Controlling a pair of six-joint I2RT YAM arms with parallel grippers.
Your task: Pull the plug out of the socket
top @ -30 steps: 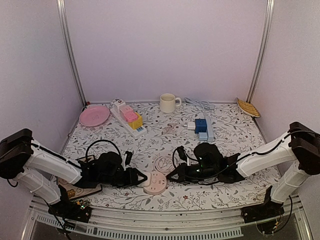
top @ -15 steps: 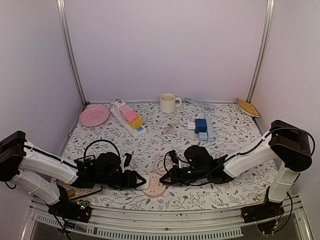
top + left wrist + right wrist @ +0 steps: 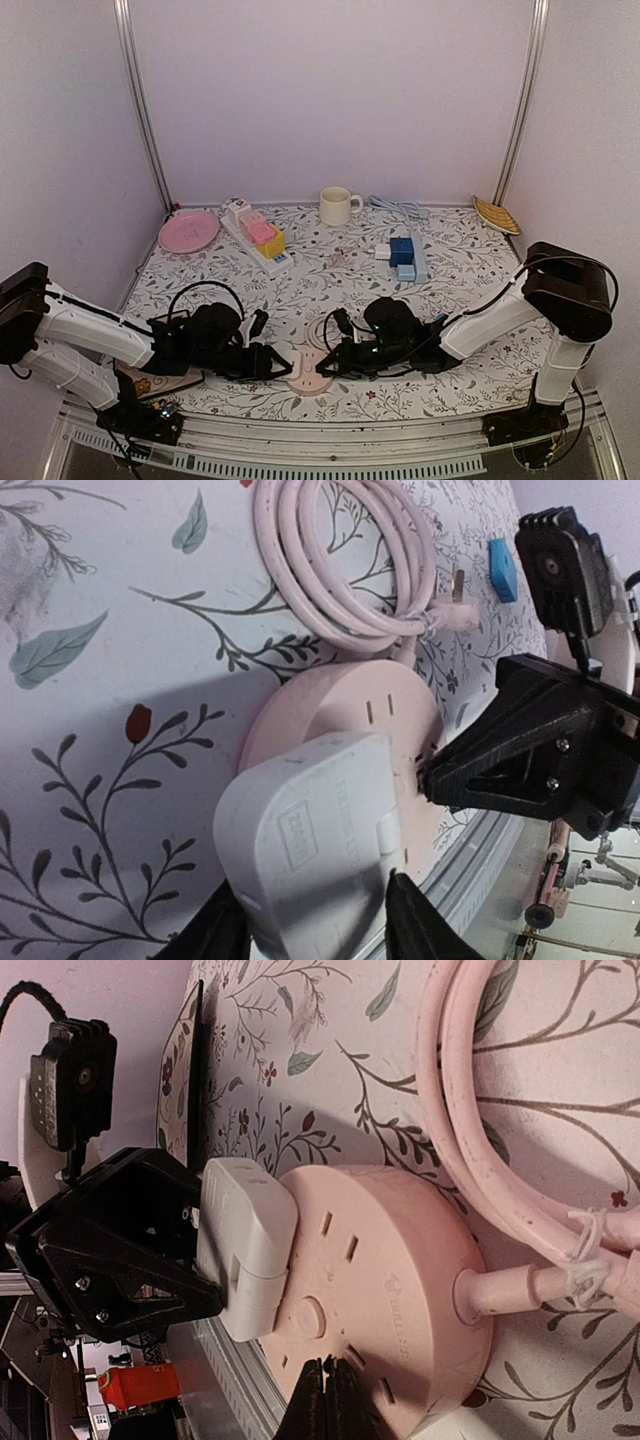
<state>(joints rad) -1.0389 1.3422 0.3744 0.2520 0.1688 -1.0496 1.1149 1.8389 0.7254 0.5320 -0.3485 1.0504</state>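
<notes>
A round pink socket (image 3: 308,372) lies near the table's front edge, and a white plug (image 3: 310,840) sits in its left part. My left gripper (image 3: 315,920) is around the plug, one black finger (image 3: 215,930) on each side of it. From the right, my right gripper (image 3: 328,1370) is shut, its tips resting on the socket's (image 3: 400,1250) top face beside the round button. In the right wrist view the plug (image 3: 245,1245) stands against the left gripper's fingers (image 3: 130,1260). The socket's pink cable (image 3: 340,570) lies coiled just behind it.
A pink plate (image 3: 188,231), a white power strip with yellow and pink plugs (image 3: 258,240), a cup (image 3: 337,206), a strip with blue adapters (image 3: 405,255) and a woven dish (image 3: 496,215) stand at the back. The metal front rail (image 3: 330,425) runs right below the socket.
My right arm has reached leftward and its shut tips now rest on the socket. The left gripper has stayed around the plug.
</notes>
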